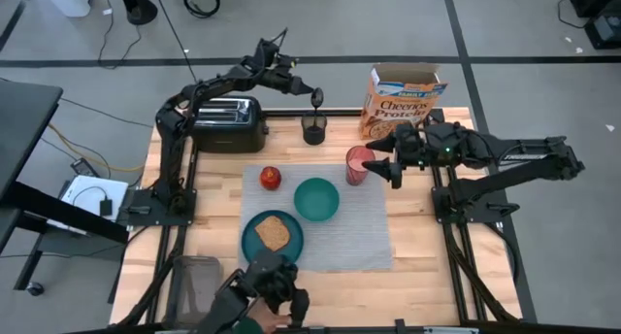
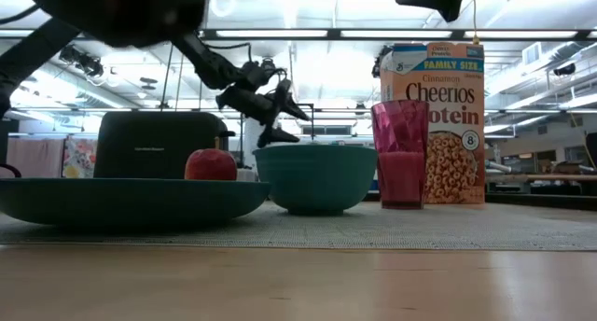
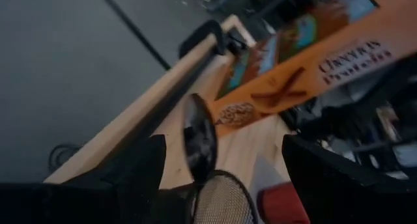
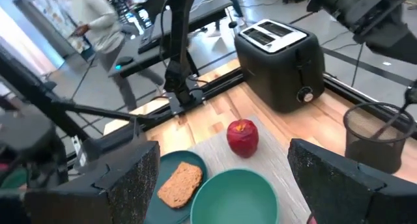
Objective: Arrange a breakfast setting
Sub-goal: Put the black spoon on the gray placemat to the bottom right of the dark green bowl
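On the grey ribbed placemat (image 1: 330,227), a red apple (image 1: 270,178) sits at ten o'clock, a teal plate (image 1: 254,240) with toast (image 1: 274,233) at seven, and a teal bowl (image 1: 316,199) at centre. The left gripper (image 1: 316,98) hangs open near a black spoon (image 3: 199,136) in the black mesh cup (image 1: 313,129). The right gripper (image 1: 382,153), fingers spread wide, hangs well above the translucent pink cup (image 1: 359,165). An orange Cheerios box (image 1: 401,103) stands at one o'clock.

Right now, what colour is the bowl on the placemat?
Teal; the bowl shows best in the low view, on the grey placemat.
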